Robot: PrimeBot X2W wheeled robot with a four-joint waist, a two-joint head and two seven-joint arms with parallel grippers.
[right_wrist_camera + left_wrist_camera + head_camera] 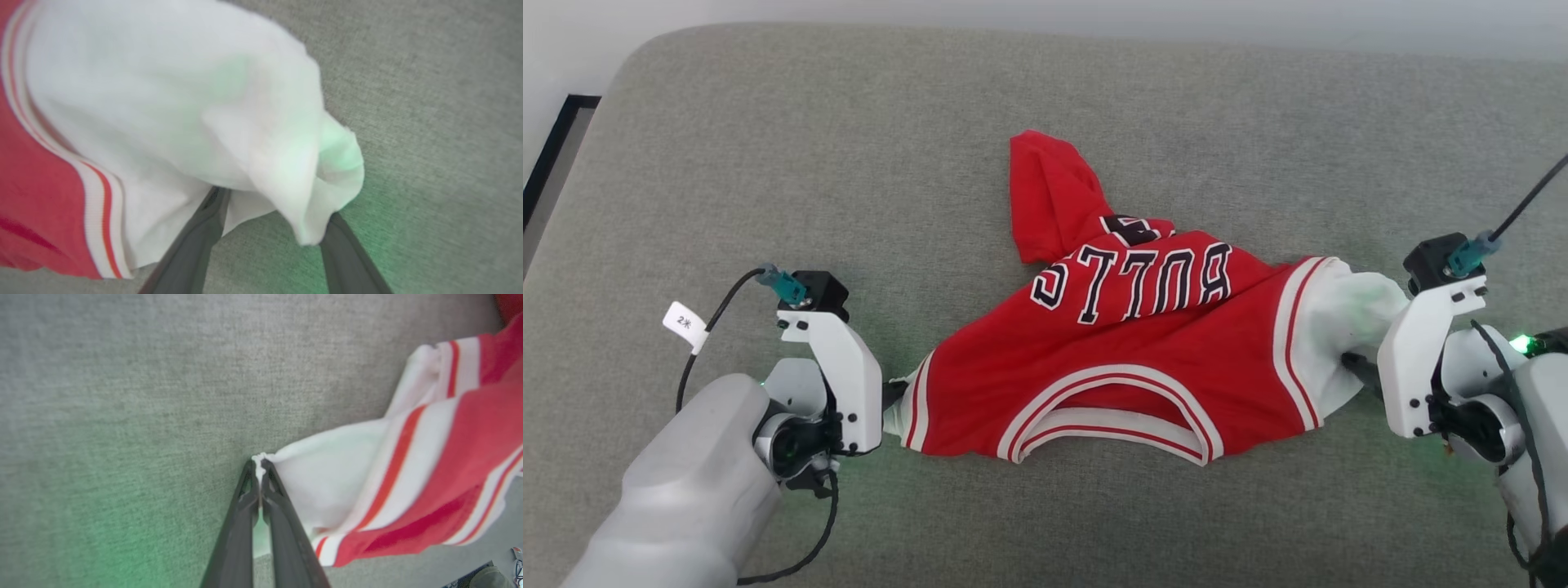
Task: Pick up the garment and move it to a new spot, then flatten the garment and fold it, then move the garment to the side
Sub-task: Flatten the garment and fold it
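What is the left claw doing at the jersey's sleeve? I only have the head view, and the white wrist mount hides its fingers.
Observer: In the left wrist view, the left claw is shut on a small pinch of the garment, right at the edge of its white sleeve.
Operator: And the right claw, does it grip the same way?
Observer: No. In the right wrist view, the right claw is open. Its fingers stand wide apart, with the other sleeve bunched over their tips, which it hides.
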